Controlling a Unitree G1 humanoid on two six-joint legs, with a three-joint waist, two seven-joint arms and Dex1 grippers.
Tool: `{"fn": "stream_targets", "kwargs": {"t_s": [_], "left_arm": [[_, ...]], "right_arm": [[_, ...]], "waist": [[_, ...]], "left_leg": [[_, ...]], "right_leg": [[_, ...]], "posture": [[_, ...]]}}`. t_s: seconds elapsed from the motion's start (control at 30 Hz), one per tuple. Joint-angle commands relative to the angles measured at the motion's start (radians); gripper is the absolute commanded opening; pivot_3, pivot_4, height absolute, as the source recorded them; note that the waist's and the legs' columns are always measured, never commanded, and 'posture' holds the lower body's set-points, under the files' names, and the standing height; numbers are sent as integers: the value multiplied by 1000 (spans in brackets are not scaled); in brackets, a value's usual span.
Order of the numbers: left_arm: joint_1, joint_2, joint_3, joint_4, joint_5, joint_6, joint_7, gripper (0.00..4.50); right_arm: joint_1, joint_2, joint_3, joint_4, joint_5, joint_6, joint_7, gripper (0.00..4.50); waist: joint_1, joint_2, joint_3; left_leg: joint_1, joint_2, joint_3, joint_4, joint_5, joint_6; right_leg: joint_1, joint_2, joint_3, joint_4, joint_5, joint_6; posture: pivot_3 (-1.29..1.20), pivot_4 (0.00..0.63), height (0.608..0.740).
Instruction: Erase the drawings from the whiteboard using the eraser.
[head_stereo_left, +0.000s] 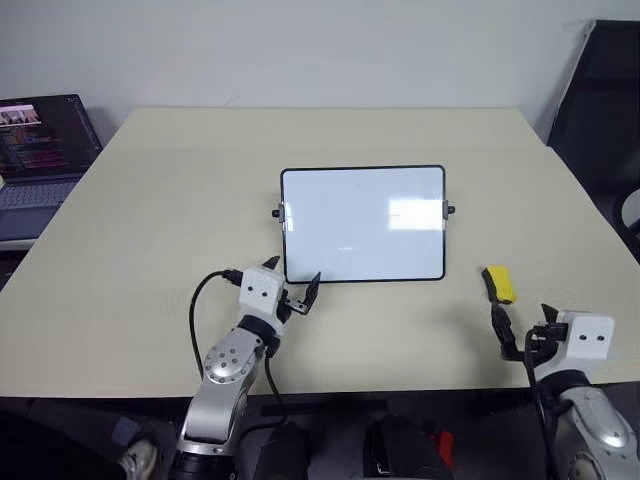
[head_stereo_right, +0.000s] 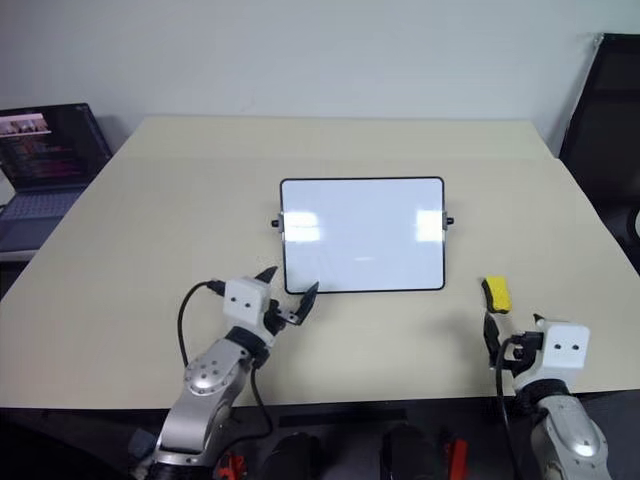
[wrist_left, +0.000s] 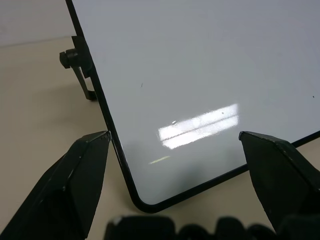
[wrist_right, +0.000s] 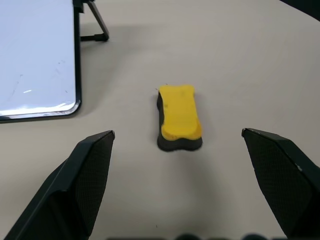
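A: Status on the whiteboard (head_stereo_left: 363, 222)?

B: It stands propped near the middle of the beige table (head_stereo_left: 150, 250), tilted back on a small stand, with a black knob on each side edge. The surface reads plain white with glare patches in the head views. The left wrist view catches only a few tiny specks and one faint short streak low on the board; whether those are leftover drawings cannot be told.

A: Eraser?

B: The eraser (head_stereo_left: 498, 283) lies flat on the table, yellow face up and dark pad down. It sits to the right of the whiteboard, a little nearer the robot than the board's lower right corner, clear of the frame. Nothing touches it.

A: Right claw?

B: The right gripper (head_stereo_left: 522, 335) is on the robot's side of the eraser, close to the table's near edge. Its jaws are spread wide and empty. In the right wrist view the eraser sits between the two fingers (wrist_right: 85, 180) but farther out, with a gap to both.

A: Left?

B: The left gripper (head_stereo_left: 293, 290) is at the whiteboard's lower left corner, jaws also spread and empty. In the left wrist view that rounded corner sits between the fingers (wrist_left: 75, 185). One finger lines up with the board's left edge; contact cannot be told.

A: Anything else on scene?

B: A laptop (head_stereo_left: 40, 150) sits open, far left of the whiteboard, off the table's left edge. A dark chair (head_stereo_left: 605, 100) stands far right of the board.
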Motion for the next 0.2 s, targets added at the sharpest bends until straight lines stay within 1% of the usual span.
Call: {"fn": "stream_targets", "kwargs": {"t_s": [0.03,0.2], "left_arm": [[31,-3,-7,-56,3,-24,6,4500],[30,-2,-4,-59,3,-17,10,4500]], "right_arm": [[24,25,26,-33,1,-53,-12,4475],[27,35,53,-44,-4,-52,-36,4475]], "waist": [[-1,0,0],[0,0,0]], "left_leg": [[0,0,0,0,0,0],[0,0,-1,0,0,0]], "right_leg": [[0,0,0,0,0,0],[0,-1,0,0,0,-1]], "posture": [[0,150,740],[0,150,740]]}}
